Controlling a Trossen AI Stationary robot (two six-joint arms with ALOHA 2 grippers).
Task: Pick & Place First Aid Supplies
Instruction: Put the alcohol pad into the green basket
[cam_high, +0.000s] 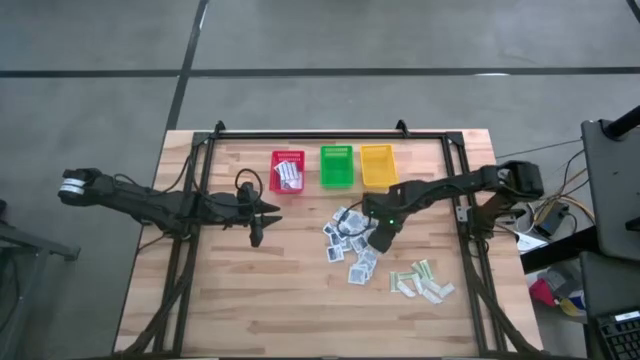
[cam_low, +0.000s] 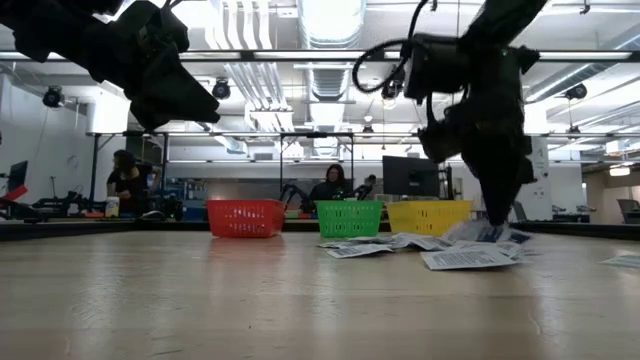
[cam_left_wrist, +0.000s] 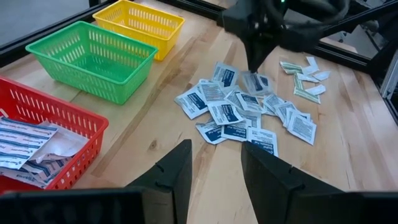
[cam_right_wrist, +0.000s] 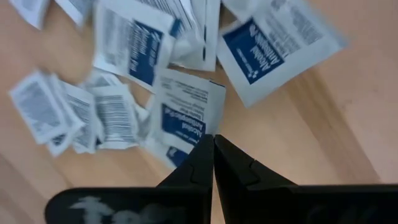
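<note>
Several small square white-blue packets lie in a loose pile on the wooden table, right of centre. A few pale green-beige strips lie nearer the right front. Oblong white packets with blue stripes lie in the red basket. My right gripper is shut and points steeply down at the pile's right part, its tips closed on one square packet. My left gripper hangs open above the table, left of the pile and in front of the red basket, holding nothing. My right gripper comes at the pile from above with shut fingers, their ends pinching a square packet just above the pile.
The red basket, a green basket and a yellow basket stand in a row at the far side. A black frame runs along the table's sides. Bare wood lies at the near left. People sit in the room behind.
</note>
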